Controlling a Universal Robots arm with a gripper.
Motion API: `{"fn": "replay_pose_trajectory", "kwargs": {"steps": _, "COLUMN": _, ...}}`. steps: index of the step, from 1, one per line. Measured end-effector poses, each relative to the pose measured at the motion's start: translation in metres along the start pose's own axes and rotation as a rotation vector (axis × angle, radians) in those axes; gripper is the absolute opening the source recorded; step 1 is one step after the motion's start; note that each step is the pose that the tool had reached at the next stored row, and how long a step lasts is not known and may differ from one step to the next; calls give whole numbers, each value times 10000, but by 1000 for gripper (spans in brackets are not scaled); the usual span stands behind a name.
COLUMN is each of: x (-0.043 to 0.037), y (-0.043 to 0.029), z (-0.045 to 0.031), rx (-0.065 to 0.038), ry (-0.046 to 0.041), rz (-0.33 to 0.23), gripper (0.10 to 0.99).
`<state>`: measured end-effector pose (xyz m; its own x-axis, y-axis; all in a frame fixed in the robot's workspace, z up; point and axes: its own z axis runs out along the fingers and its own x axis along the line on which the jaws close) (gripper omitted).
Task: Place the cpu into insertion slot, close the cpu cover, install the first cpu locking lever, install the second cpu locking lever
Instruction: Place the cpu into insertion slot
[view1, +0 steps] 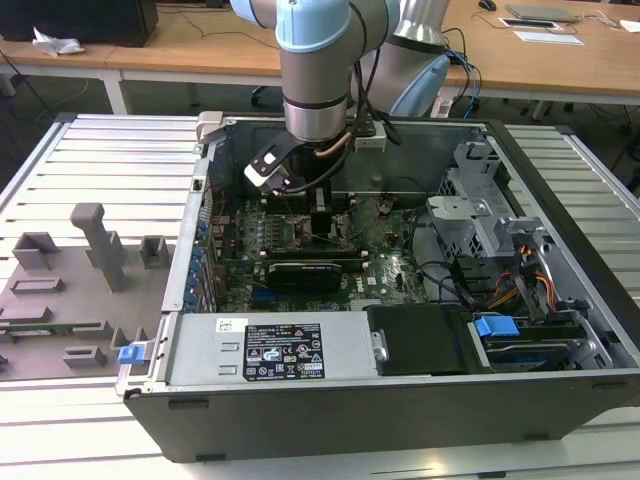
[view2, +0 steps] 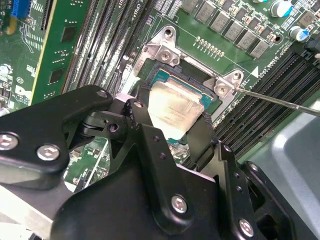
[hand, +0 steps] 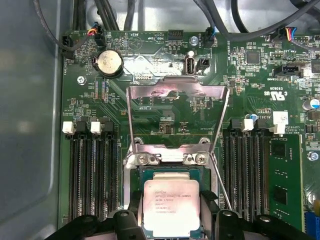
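Observation:
The cpu (hand: 171, 205), a silver square chip, sits between my gripper's (hand: 171, 216) two black fingers (hand: 133, 212), low over the insertion slot (hand: 170, 173), whose teal-edged frame shows around it. In the second wrist view the cpu (view2: 175, 107) lies at the slot (view2: 167, 76), with the gripper (view2: 172, 125) shut on its two opposite edges. The cpu cover (hand: 177, 90), a thin silver frame, stands swung up and open behind the slot. A thin wire lever (hand: 220, 185) sticks out beside the slot. In the exterior view the gripper (view1: 308, 208) reaches down into the computer case.
Black memory slots (hand: 92, 170) flank the socket on both sides, and a green memory module (hand: 285, 180) stands in one. A coin battery (hand: 109, 63) and cables (hand: 105, 15) lie beyond the cover. The case walls (view1: 330, 350) ring the board. A grey fixture plate (view1: 70, 290) lies at the exterior view's left.

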<state>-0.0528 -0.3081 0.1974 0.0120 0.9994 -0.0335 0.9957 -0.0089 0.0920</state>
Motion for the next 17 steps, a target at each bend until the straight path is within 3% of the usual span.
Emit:
{"fn": "replay_pose_trajectory", "kwargs": {"steps": 1, "x": -1, "y": 0, "z": -1, "rx": 2, "ry": -6, "rz": -1, "gripper": 553}}
{"fn": "replay_pose_trajectory", "kwargs": {"steps": 2, "x": -2, "y": -1, "z": -2, "rx": 4, "ry": -10, "rz": -1, "gripper": 616}}
{"fn": "replay_pose_trajectory", "kwargs": {"steps": 11, "x": -1, "y": 1, "z": -30, "rx": 4, "ry": -25, "rz": -2, "gripper": 616}}
{"fn": "replay_pose_trajectory", "kwargs": {"steps": 12, "x": -2, "y": 1, "z": -30, "rx": 3, "ry": -43, "rz": -2, "gripper": 616}}
{"fn": "replay_pose_trajectory", "kwargs": {"steps": 14, "x": -2, "y": 1, "z": -31, "rx": 12, "ry": -186, "rz": -17, "gripper": 616}}
{"fn": "replay_pose_trajectory", "kwargs": {"steps": 17, "x": -1, "y": 1, "z": -31, "rx": 14, "ry": -256, "rz": -25, "gripper": 616}}
